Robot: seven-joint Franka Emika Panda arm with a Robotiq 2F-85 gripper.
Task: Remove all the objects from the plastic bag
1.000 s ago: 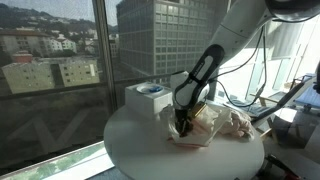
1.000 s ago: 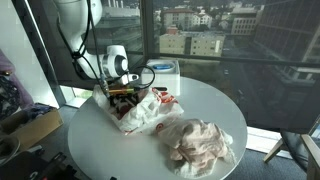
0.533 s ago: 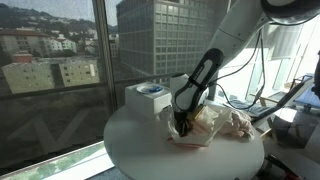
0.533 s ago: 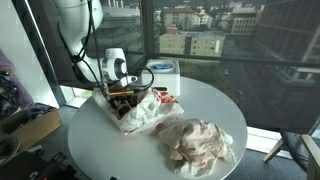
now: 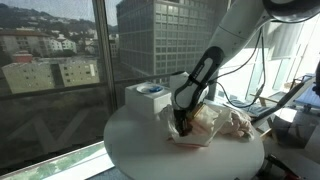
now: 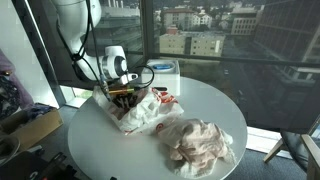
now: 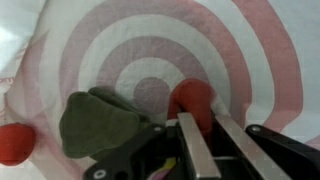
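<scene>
Big windows with city blocks and hills outside, and in front of them a round white table, seen in both exterior views. A white box with something blue on top stands at the window side of the table. Nearer the camera in an exterior view lies a crumpled pale pink heap; cloth or film, I can't say.

Now the action: the arm bends down over the table, and the gripper is right down on the plastic bag. The bag is spread out wrinkled beside the box, with a red marking on its upper side. The heap sits right beside it.

To the wrist view, and this is the close look. The whitish film fills the frame, printed with pink-red concentric rings. Against that print lies a dark green piece, lumpy and flat, just beside the gripper body. Next to it is a round red piece, right at the tips of the pale fingers. The jaws are drawn together, with only a narrow slot between them. The red piece touches the fingertips, but whether it is truly pinched or just resting against them, I can't tell from here. It could be the film as well. Far to the side, at the frame's edge, is a second red piece, well apart from the gripper.
</scene>
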